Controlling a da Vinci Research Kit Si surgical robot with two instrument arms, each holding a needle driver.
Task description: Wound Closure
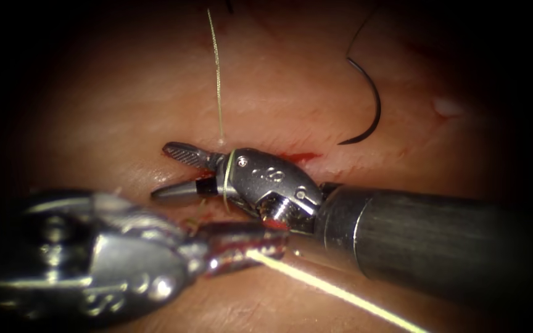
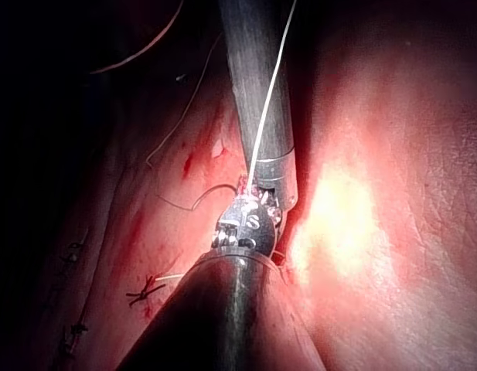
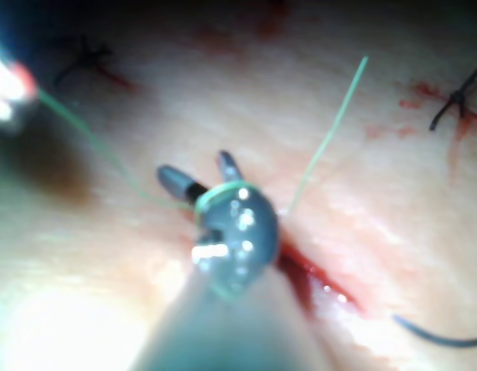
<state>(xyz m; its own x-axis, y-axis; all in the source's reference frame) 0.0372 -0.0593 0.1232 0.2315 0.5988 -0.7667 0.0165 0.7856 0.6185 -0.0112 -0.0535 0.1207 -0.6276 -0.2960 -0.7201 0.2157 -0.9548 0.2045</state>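
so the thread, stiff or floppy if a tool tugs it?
Likely floppy: the thread wraps round the right tool, whose jaws stand open. It probably pulls straight under tension, as where the left tool holds it. The needle lies free on the tissue.

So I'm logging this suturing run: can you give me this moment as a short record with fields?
left end effector: shut on the thread
right end effector: open, holding nothing; thread looped around its wrist
needle: lying free on the tissue, right of the cut, not held; whether its tip is in the tissue cannot be told
fluid: red, along the cut
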